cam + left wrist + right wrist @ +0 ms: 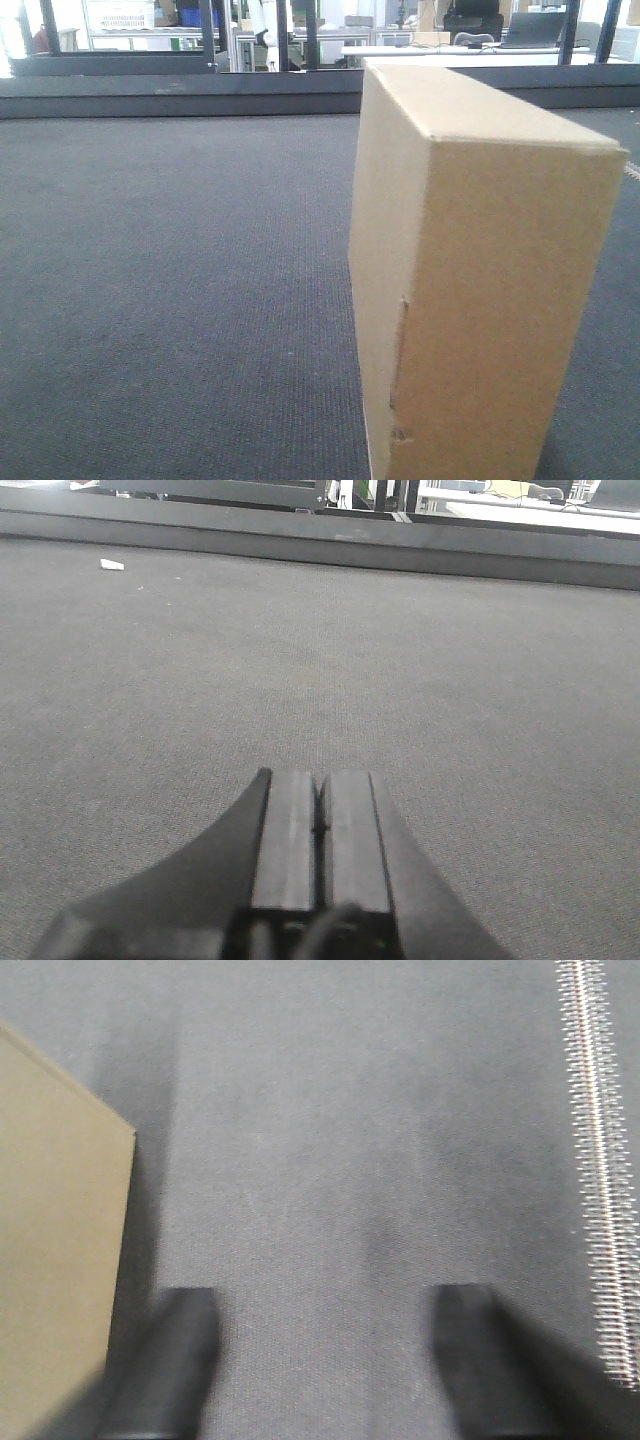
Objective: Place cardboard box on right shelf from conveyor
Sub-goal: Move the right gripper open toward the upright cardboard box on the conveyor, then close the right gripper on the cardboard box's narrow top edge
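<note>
The tan cardboard box (480, 280) stands on the dark-grey conveyor (170, 280), filling the right of the front view, with a small dent low on its side seam. In the right wrist view the cardboard box (50, 1230) fills the left edge. My right gripper (325, 1305) is open just to its right over the conveyor (340, 1110), with nothing but belt between the fingers. In the left wrist view my left gripper (320, 780) is shut and empty, low over bare conveyor (300, 650). Neither gripper shows in the front view. The right shelf is out of view.
A low dark rail (180, 92) runs along the belt's far edge, with dark posts and white tables behind it. A metal lacing seam (598, 1160) crosses the belt at the right of the right wrist view. A small white scrap (112, 565) lies on the belt.
</note>
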Motion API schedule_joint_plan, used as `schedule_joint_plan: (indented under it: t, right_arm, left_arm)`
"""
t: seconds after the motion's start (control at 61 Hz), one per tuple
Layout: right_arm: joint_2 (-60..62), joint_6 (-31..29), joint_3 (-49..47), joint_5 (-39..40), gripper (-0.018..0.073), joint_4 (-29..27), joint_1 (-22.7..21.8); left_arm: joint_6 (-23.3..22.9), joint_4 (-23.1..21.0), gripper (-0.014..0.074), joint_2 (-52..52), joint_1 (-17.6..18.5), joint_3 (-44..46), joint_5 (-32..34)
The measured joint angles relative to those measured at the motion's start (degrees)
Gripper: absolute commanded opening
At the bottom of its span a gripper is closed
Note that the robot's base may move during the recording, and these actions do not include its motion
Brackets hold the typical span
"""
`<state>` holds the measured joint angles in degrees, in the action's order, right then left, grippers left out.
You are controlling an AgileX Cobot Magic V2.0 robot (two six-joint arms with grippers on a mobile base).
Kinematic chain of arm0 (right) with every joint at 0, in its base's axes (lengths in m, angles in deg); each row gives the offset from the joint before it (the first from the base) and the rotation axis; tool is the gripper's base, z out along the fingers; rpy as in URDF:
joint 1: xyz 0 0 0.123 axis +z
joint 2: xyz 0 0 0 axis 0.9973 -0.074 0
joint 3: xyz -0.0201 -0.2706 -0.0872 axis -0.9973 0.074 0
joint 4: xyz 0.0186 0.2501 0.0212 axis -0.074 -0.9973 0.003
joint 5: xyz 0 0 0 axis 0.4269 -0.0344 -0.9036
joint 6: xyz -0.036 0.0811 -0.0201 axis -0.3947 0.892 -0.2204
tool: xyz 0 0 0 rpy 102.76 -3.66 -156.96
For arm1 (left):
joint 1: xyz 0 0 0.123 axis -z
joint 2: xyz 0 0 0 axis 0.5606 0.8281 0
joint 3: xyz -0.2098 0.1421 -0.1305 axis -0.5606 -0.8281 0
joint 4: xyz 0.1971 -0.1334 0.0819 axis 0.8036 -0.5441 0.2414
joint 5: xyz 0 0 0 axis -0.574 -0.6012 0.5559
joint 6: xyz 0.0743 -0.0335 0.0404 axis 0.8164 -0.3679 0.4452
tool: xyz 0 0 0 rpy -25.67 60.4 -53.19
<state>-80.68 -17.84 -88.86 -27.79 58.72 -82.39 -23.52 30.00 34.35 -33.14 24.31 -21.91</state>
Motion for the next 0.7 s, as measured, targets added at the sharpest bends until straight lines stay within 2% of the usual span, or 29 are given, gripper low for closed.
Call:
schedule_joint_plan:
  t: [0.213, 0.279, 0.426, 0.541, 0.59, 0.704]
  right_arm:
    - [-2.3, 4.0, -5.7, -4.2, 0.0622, 0.4, 5.7]
    - [-3.4, 7.1, -7.7, -5.0, 0.0622, 0.4, 7.5]
    - [-7.6, 18.5, -11.8, -5.1, 0.0622, 0.6, 11.8]
    - [-12.3, 24.7, -14.9, -5.1, 0.0622, 2.5, 17.8]
    - [-14.9, 25.5, -16.4, -5.1, 0.0622, 3.7, 21.0]
    - [-19.6, 26.2, -19.3, -5.1, 0.0622, 4.3, 25.5]
  left_arm:
    - [0.0, 0.0, -0.0119, 0.0, 0.0, 0.0, 0.0]
    - [0.0, 0.0, -0.0119, 0.0, 0.0, 0.0, 0.0]
    - [0.0, 0.0, -0.0119, 0.0, 0.0, 0.0, 0.0]
    - [0.0, 0.0, -0.0119, 0.0, 0.0, 0.0, 0.0]
    - [0.0, 0.0, -0.0119, 0.0, 0.0, 0.0, 0.0]
    - [0.0, 0.0, -0.0119, 0.0, 0.0, 0.0, 0.0]
